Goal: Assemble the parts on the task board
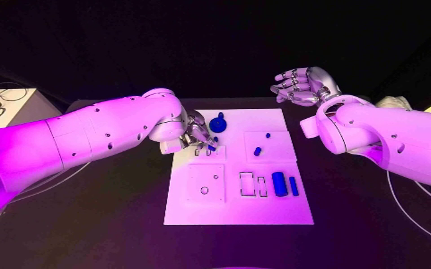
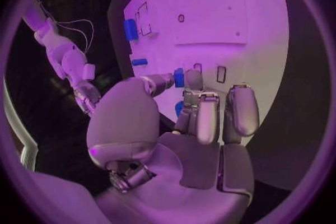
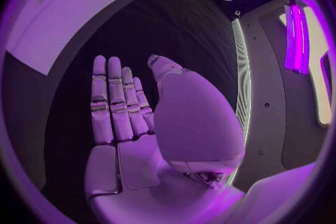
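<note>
White rectangular board (image 1: 238,219) at table (image 1: 108,231) centre, marked with outlined recesses and small round holes. At board's 11 o'clock: left hand (image 1: 196,135), fingers curled down over a small blue part (image 1: 212,147), thumb and a fingertip pinching it against the board, just above two narrow slots. Just past that hand, toward 12 o'clock: a round blue disc part (image 1: 219,124) with a stub on top. Near board's 2 o'clock: a short blue peg (image 1: 258,151) inside a square outline, with a tiny blue dot (image 1: 268,135) beyond it. At 4 o'clock: a fat blue cylinder (image 1: 279,184) and a slimmer blue bar (image 1: 294,185), side by side, lying lengthwise, beside two empty rectangular outlines. Off the board at 1 o'clock: right hand (image 1: 304,86), raised above the table, fingers loosely bent, grasping nothing.
</note>
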### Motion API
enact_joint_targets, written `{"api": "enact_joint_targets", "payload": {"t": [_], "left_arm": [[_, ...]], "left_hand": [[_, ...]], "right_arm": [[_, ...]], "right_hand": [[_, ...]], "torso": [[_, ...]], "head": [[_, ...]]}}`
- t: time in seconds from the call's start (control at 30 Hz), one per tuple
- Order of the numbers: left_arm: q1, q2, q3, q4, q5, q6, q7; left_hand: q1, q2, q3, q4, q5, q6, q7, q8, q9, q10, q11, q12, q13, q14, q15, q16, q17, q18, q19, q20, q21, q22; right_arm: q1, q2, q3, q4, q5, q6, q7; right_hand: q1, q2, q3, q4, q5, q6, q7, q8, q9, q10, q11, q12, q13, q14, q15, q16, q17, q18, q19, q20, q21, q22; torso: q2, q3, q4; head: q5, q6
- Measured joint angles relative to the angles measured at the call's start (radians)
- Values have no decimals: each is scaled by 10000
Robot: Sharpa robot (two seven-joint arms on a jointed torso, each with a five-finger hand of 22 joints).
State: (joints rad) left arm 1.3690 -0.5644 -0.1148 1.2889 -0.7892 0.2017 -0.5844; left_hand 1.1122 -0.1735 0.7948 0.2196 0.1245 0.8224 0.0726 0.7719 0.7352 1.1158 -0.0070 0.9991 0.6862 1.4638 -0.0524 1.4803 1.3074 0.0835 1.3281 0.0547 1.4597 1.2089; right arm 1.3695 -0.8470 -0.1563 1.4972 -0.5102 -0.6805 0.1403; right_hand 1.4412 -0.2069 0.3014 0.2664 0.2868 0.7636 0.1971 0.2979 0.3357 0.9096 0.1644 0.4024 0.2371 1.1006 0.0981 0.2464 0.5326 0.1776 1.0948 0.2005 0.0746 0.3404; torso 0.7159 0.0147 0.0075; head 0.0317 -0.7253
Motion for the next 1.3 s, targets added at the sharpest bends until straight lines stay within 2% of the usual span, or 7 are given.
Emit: {"api": "enact_joint_targets", "payload": {"t": [0.1, 0.17, 0.4, 0.43, 0.6, 0.9, 1.3], "left_arm": [[-3, -70, 0, 67, 23, -171, 2], [-8, -95, -2, 94, 23, -266, 2], [-24, -134, -80, 203, -131, -565, -10], [-27, -140, -117, 225, -194, -619, -13], [-51, -145, -326, 292, -447, -826, -19], [-128, -140, -527, 393, -862, -1231, 5], [-173, -152, -576, 506, -1228, -1615, 90]], "left_hand": [[-315, -168, 87, -88, 859, 13, -12, 98, 194, 195, -29, 168, 150, 29, -69, 58, 0, -1, 84, -84, 62, 110], [-511, -232, 71, -104, 1352, 96, -47, 114, 976, 343, -87, 306, 279, 13, -85, 563, 0, -1, 84, -84, 62, 128], [-659, -301, 0, -175, 1849, 182, -36, 175, 1012, 517, -163, 409, 405, 12, -154, 764, 0, 0, 137, -137, 62, 224], [-723, -286, -4, -179, 1942, 217, -69, 175, 1590, 612, -176, 448, 409, 12, -154, 776, 0, -1, 175, -167, 89, 251], [-907, -366, 101, -423, 2488, 271, -51, 250, 1931, 767, -235, 495, 410, 15, -230, 870, 0, -2, 284, -206, 109, 350], [-1013, -472, 53, -475, 2739, 449, -153, 259, 1936, 987, -308, 593, 477, 14, -300, 870, -1, -2, 398, -273, 158, 500], [-1080, -539, 52, -475, 2739, 529, -196, 289, 2132, 1093, -339, 641, 499, 14, -299, 870, 2, -1, 444, -296, 195, 570]], "right_arm": [[-9, 0, -2, -20, -12, 46, -36], [-14, 4, -5, -35, -19, 69, -55], [-29, 9, -9, -60, -39, 134, -100], [-29, 10, -9, -63, -42, 142, -103], [-32, 12, -9, -70, -51, 171, -113], [-34, 19, -11, -79, -61, 217, -124], [-36, 38, -12, -93, -72, 269, -139]], "right_hand": [[0, 0, 3, -3, 0, 0, 0, 0, 0, 0, 0, 0, -1, 0, 0, 0, -2, -1, 0, 0, 0, -2], [0, 0, 28, -28, 0, 0, 0, 0, 0, 0, 0, 0, -1, 0, 0, 0, -2, 0, 0, 0, 0, -2], [0, 0, 28, -28, 0, 0, 0, 0, -10, 0, 0, 0, -36, -3, 3, -13, -14, 0, 0, 0, 0, -39], [0, 0, 28, -28, 0, 0, 0, 0, -10, 0, 0, 0, -43, -21, 21, -41, -14, -1, 0, 0, 0, -47], [0, 0, 28, -28, -1, 0, 0, 0, -20, 0, 0, 0, -67, -38, 38, -40, -24, 0, 0, 0, -34, -79], [-1, 1, 27, -27, -1, 0, 0, 0, -20, 0, 0, 0, -98, -38, 38, -77, -34, 0, -1, 0, -33, -103], [-1, 1, 27, -27, -1, 0, 0, 0, -19, 0, 0, 0, -108, -38, 37, -77, -43, 0, -1, 0, -33, -114]], "torso": [[-2, 6, 9], [-3, 6, 12], [-1, 10, 12], [0, 10, 12], [5, 10, 4], [17, 9, -11], [22, 12, -23]], "head": [[14, -18], [34, -35], [110, -81], [116, -86], [169, -121], [198, -166], [235, -207]]}}
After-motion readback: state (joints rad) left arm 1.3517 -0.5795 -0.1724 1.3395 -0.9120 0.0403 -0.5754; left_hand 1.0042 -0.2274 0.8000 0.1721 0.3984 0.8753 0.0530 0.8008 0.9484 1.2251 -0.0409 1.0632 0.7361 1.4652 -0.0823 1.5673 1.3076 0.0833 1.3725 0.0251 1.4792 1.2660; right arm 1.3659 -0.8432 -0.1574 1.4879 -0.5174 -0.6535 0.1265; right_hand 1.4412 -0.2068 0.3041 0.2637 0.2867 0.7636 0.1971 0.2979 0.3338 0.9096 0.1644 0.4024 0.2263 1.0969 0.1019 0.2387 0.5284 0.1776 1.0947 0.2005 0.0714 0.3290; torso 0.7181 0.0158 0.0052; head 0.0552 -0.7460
